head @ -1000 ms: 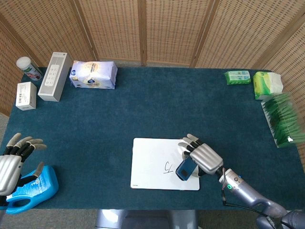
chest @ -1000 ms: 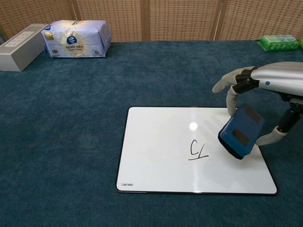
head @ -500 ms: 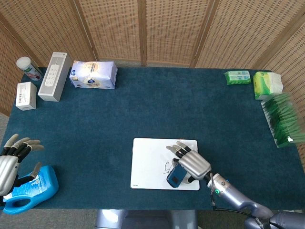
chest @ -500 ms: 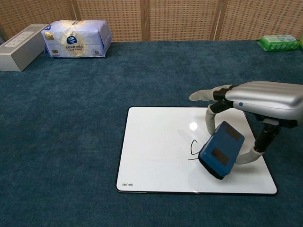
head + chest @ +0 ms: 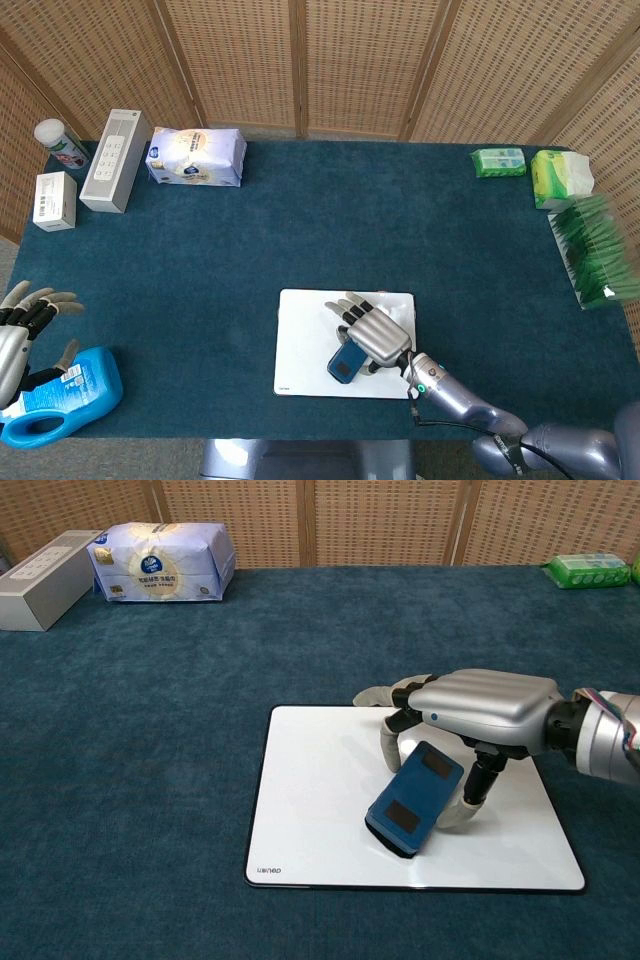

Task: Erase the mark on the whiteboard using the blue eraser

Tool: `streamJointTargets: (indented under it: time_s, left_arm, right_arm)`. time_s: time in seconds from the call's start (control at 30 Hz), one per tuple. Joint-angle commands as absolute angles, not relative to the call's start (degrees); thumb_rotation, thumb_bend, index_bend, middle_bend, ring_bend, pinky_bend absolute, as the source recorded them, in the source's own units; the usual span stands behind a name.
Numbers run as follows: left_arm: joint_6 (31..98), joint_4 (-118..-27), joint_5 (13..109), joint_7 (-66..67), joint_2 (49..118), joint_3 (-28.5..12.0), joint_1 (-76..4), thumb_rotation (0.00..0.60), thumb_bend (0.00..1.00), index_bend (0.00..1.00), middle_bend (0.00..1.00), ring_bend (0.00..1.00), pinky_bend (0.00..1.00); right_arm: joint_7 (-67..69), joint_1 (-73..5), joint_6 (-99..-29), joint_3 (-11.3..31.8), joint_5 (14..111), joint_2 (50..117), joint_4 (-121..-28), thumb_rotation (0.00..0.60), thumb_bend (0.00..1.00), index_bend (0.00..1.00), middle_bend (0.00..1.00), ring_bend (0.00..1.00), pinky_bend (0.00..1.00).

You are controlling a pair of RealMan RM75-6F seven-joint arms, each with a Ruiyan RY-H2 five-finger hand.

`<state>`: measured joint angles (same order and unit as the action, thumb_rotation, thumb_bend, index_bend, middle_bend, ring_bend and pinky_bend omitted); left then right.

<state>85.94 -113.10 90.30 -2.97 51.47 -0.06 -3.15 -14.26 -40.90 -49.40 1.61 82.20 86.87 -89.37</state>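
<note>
Since a second ago the right hand (image 5: 470,705) has slid left across the flat white rectangular whiteboard (image 5: 320,790), dragging the blue rectangular eraser (image 5: 414,799) over the spot where the black scribble was, and that mark no longer shows. So the right hand grips the eraser, thumb on one side and fingers (image 5: 392,746) on the other, with its lower end pressed onto the board's middle.

Way off at the near left table edge, the left hand (image 5: 18,330) hangs with fingers spread, holding nothing, just above a blue plastic jug (image 5: 62,396). A white-and-blue soft pack (image 5: 160,560) and a grey box (image 5: 45,568) sit at the far left of the dark teal cloth table (image 5: 150,730).
</note>
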Motion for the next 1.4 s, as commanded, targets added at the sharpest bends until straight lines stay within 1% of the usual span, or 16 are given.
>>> streamJointTargets:
  time_s: [0.03,0.5,0.87,1.2,1.4]
  left_arm:
    - [86.15,-113.15,90.42,-3.04,51.34,0.09,-2.96,0.6,0.5,0.31,0.28,0.19,0.01]
    - [87.07,-113.67,90.93,-2.68,51.0,0.49,-2.28,0.6,0.5,0.31,0.28,0.19,0.01]
    - [88.0,-114.08,91.24,-2.55,50.39,0.77,-1.55,0.6,0.5,0.31,0.28,0.19,0.01]
    - [88.04,-113.8,91.51,-2.88,50.48,0.85,-1.47,0.6,0.5,0.31,0.28,0.19,0.01]
    - [87.51,-114.01,91.74,-2.54,50.76,0.62,-1.96,0.6,0.5,0.31,0.28,0.19,0.01]
  right_arm:
    - [-13.72,-41.12,-49.36,1.78,82.24,87.55,-88.27,0.6,0.0,0.8,0.0,0.0,0.0]
    - [-11.13,-42.1,-48.69,2.31,82.38,90.04,-83.83,0.6,0.0,0.8,0.0,0.0,0.0]
    - [-10.02,-44.87,-46.86,4.21,82.27,93.09,-80.73,0.6,0.0,0.8,0.0,0.0,0.0]
    - [-10.71,-45.41,-46.64,4.1,81.76,92.92,-81.37,0.6,0.0,0.8,0.0,0.0,0.0]
    - [-11.97,-44.43,-47.33,3.05,81.26,90.68,-83.14,0.6,0.0,0.8,0.01,0.0,0.0]
